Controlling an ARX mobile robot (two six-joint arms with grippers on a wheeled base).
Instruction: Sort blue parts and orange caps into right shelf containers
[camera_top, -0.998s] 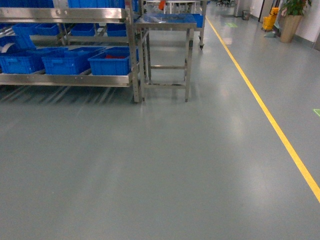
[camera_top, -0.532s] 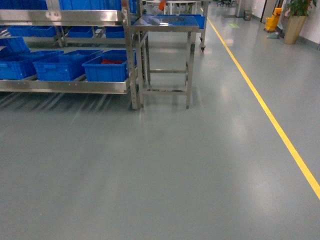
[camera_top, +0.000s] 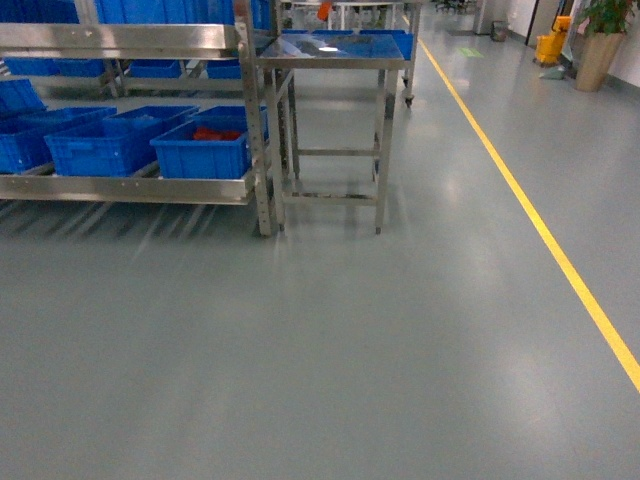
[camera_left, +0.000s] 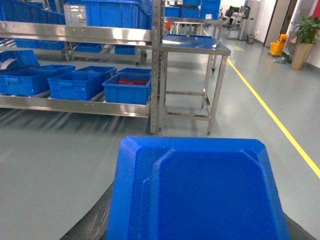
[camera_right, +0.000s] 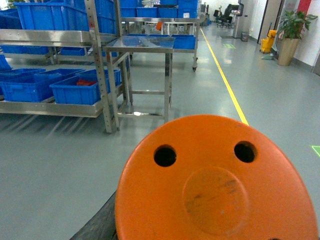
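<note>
A blue part (camera_left: 200, 190) with chamfered corners fills the lower half of the left wrist view, raised off the floor. My left gripper is shut on it, with only a dark finger (camera_left: 97, 222) showing at its lower left. In the right wrist view an orange cap (camera_right: 215, 185) with two round holes is held the same way, over a dark finger (camera_right: 97, 225). Neither gripper appears in the head view. The right shelf containers, blue crates (camera_top: 100, 145), sit on the low steel shelf ahead left. The rightmost crate (camera_top: 205, 155) holds orange-red pieces.
A steel rack (camera_top: 130, 40) stands ahead left, its upright post (camera_top: 262, 130) beside a small steel table (camera_top: 330, 50). A yellow floor line (camera_top: 540, 230) runs along the right. A potted plant (camera_top: 600, 50) stands far right. Grey floor (camera_top: 320, 350) lies between me and the rack.
In the head view the rack, crates and steel table have slid lower in the frame and look nearer. The yellow line has shifted slightly.
</note>
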